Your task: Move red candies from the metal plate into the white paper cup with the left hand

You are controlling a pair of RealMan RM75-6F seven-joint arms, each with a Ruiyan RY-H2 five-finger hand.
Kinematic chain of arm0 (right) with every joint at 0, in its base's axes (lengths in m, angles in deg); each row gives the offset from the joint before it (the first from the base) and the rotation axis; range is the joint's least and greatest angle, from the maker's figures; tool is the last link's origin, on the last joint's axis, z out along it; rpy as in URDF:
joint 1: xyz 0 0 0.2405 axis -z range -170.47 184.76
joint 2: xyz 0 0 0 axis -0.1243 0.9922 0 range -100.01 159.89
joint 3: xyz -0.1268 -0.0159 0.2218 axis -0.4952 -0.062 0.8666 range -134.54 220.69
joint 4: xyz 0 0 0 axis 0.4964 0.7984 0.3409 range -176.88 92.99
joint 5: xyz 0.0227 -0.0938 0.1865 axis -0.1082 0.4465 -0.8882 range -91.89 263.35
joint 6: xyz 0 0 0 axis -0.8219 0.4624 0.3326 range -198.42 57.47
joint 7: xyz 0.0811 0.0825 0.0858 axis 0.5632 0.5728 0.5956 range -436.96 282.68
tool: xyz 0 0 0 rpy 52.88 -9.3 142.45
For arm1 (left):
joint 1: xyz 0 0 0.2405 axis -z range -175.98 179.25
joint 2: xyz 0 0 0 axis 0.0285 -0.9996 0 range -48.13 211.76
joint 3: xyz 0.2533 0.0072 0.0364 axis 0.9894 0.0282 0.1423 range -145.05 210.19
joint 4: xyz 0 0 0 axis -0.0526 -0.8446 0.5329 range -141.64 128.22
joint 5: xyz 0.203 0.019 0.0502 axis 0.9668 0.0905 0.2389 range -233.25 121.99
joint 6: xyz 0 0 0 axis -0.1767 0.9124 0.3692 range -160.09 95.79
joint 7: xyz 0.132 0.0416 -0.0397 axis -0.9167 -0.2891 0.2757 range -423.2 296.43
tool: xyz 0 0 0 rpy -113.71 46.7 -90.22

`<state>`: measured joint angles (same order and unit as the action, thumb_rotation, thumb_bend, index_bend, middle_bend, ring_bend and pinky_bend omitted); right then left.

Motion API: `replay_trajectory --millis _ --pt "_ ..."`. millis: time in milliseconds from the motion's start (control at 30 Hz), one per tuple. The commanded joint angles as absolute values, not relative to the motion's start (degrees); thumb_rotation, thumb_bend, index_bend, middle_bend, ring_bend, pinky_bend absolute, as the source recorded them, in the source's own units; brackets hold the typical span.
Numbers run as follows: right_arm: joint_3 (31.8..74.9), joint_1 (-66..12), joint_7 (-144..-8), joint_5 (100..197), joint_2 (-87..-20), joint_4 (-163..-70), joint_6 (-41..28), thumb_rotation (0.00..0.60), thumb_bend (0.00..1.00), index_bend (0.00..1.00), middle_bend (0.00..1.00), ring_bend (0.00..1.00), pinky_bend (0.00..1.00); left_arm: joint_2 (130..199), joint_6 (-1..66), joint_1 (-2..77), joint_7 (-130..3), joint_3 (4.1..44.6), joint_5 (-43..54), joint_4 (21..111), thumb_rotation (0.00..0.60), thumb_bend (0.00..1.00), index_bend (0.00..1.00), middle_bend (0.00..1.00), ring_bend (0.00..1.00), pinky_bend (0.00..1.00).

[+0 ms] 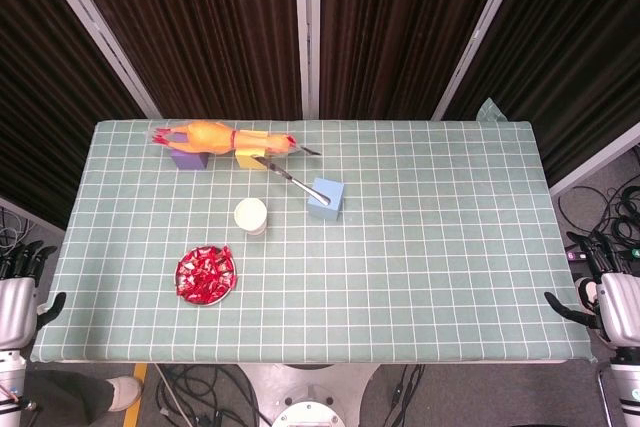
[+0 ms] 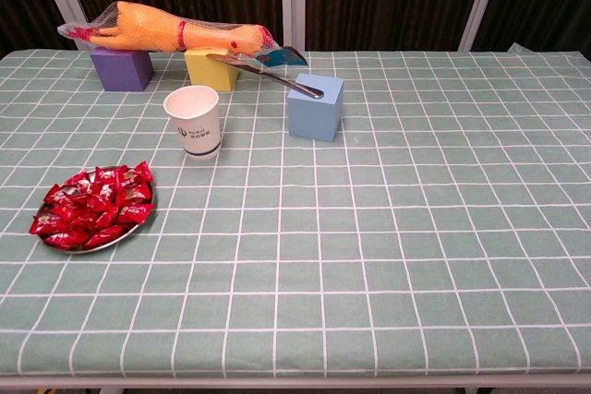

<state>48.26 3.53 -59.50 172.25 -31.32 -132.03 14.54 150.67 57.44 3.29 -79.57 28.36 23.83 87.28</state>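
Observation:
A heap of red wrapped candies (image 1: 207,272) (image 2: 92,205) fills a small metal plate (image 1: 181,278) (image 2: 113,243) on the left front of the green checked table. The white paper cup (image 1: 251,215) (image 2: 195,121) stands upright just behind and to the right of the plate. My left hand (image 1: 20,287) hangs beside the table's front left corner, off the table, fingers apart and holding nothing. My right hand (image 1: 610,297) hangs the same way off the front right corner. The chest view shows neither hand.
At the back left a rubber chicken (image 1: 225,137) (image 2: 166,32) lies across a purple block (image 1: 188,158) (image 2: 122,69) and a yellow block (image 1: 250,159) (image 2: 212,69). A knife (image 1: 285,172) (image 2: 277,76) bridges the yellow block and a blue block (image 1: 326,197) (image 2: 315,106).

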Motion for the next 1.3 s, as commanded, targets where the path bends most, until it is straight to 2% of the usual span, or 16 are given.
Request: replay_trajectory --millis 33,333,367,533,633,700,800,1000,1300 --pt "48.26 3.51 -60.09 172.25 -31.28 -132.43 14.72 0.600 0.12 0.12 0.16 0.00 0.16 150.76 57.42 3.28 -80.24 28.09 23.23 87.48 0.600 0.28 0.28 0.26 0.17 0.21" --pt "48.37 3.92 -59.63 171.97 -31.31 -131.87 15.68 0.600 0.12 0.12 0.16 0.00 0.16 150.36 56.25 3.91 -79.50 28.25 24.00 87.70 0.600 0.28 0.28 0.26 0.18 0.23" --pt "48.37 3.93 -59.51 172.02 -31.34 -131.74 15.75 0.600 0.12 0.12 0.16 0.00 0.16 150.22 55.77 4.33 -79.08 28.22 24.45 87.58 0.600 0.28 0.28 0.26 0.20 0.29" --pt "48.48 3.74 -59.17 172.33 -31.10 -131.30 15.91 0.600 0.12 0.12 0.16 0.00 0.16 149.22 51.43 8.41 -75.51 28.28 29.07 86.20 0.600 0.26 0.30 0.27 0.43 0.79" --pt "48.58 3.59 -59.30 172.29 -30.92 -131.37 15.84 0.600 0.12 0.12 0.16 0.00 0.16 149.07 48.24 11.51 -73.65 28.51 32.19 85.27 0.600 0.26 0.31 0.30 0.63 0.97" --pt "48.62 3.49 -59.50 172.20 -30.83 -131.51 15.69 0.600 0.12 0.12 0.16 0.00 0.17 149.23 46.07 13.49 -73.02 28.79 33.98 84.52 0.600 0.26 0.31 0.31 0.73 1.00" --pt "48.69 3.31 -59.84 171.91 -30.79 -131.70 15.35 0.600 0.12 0.12 0.16 0.00 0.17 150.02 41.96 17.06 -72.95 29.61 37.13 83.51 0.600 0.26 0.31 0.31 0.77 1.00" --pt "48.78 3.08 -60.38 171.30 -30.66 -131.97 14.74 0.600 0.12 0.12 0.16 0.00 0.18 154.13 34.55 22.42 -75.63 31.57 40.40 81.50 0.600 0.26 0.31 0.31 0.78 1.00" --pt "48.88 2.85 -60.91 170.67 -30.48 -132.25 14.15 0.600 0.12 0.12 0.16 0.00 0.18 160.82 26.01 26.29 -80.61 31.68 35.12 78.48 0.600 0.25 0.32 0.32 0.79 1.00"
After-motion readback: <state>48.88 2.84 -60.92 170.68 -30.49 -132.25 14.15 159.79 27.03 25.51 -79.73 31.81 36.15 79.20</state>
